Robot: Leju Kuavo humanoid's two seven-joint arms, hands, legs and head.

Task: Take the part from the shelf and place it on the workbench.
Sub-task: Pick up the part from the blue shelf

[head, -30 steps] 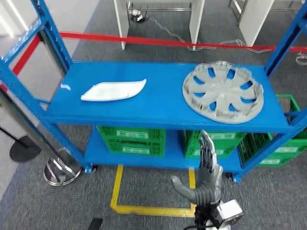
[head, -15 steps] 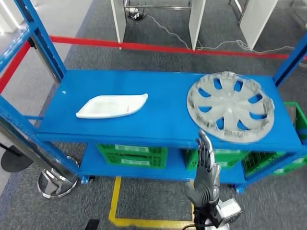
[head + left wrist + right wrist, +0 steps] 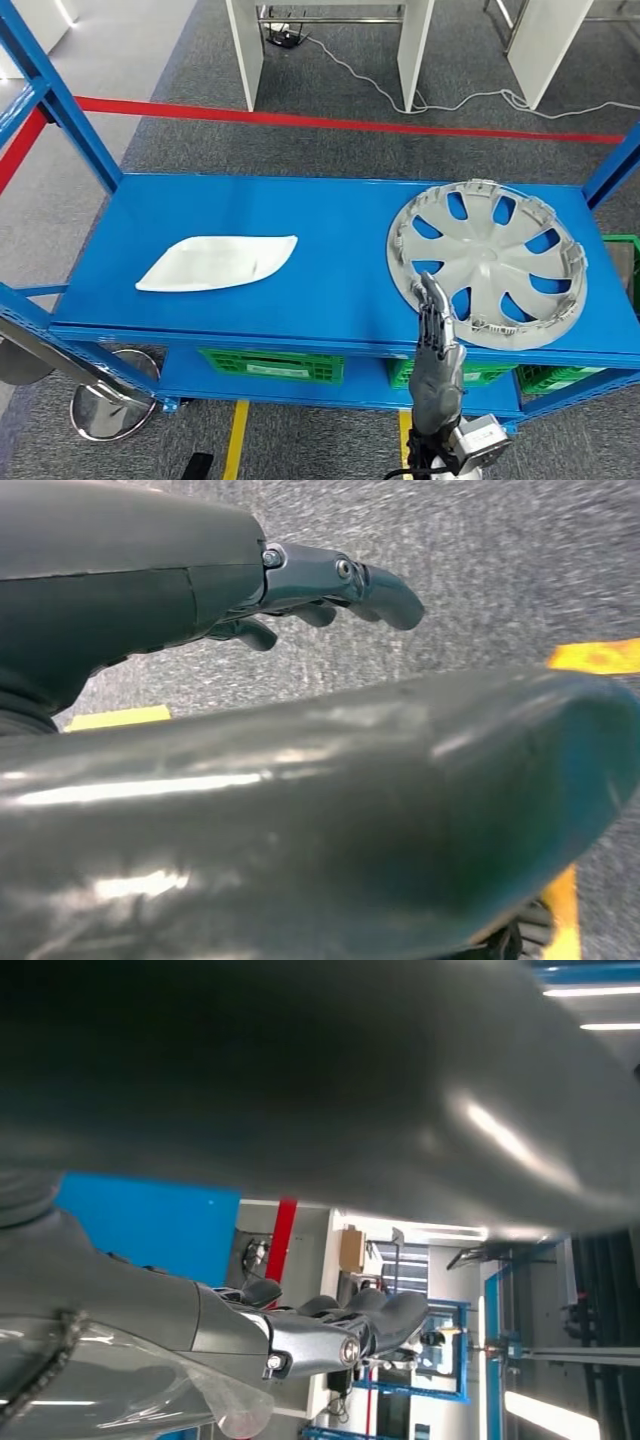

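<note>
A blue shelf (image 3: 332, 270) stands on grey carpet (image 3: 340, 150), its top board wide and flat, with blue posts at the corners and a lower board underneath holding green crates (image 3: 264, 365). Beyond the shelf a red line (image 3: 340, 124) crosses the floor, and white table legs (image 3: 245, 50) stand past it with a pale cable (image 3: 468, 100) trailing between them. Yellow tape (image 3: 235, 440) marks the floor in front of the shelf. On the right part of the top board lies a grey wheel cover (image 3: 490, 262), flat, its spokes and openings facing up, reaching close to the front edge. On the left part of the same board lies a long white part (image 3: 216, 264), flat and well apart from the wheel cover. The right hand (image 3: 436, 345) is raised in front of the shelf edge, fingers stretched out straight and close together, holding nothing; its fingertips overlap the near left rim of the wheel cover in the head view, though whether they touch it cannot be told. The left hand (image 3: 332, 590) hangs over the carpet, its fingers loosely extended with a slight curl and nothing in them.
</note>
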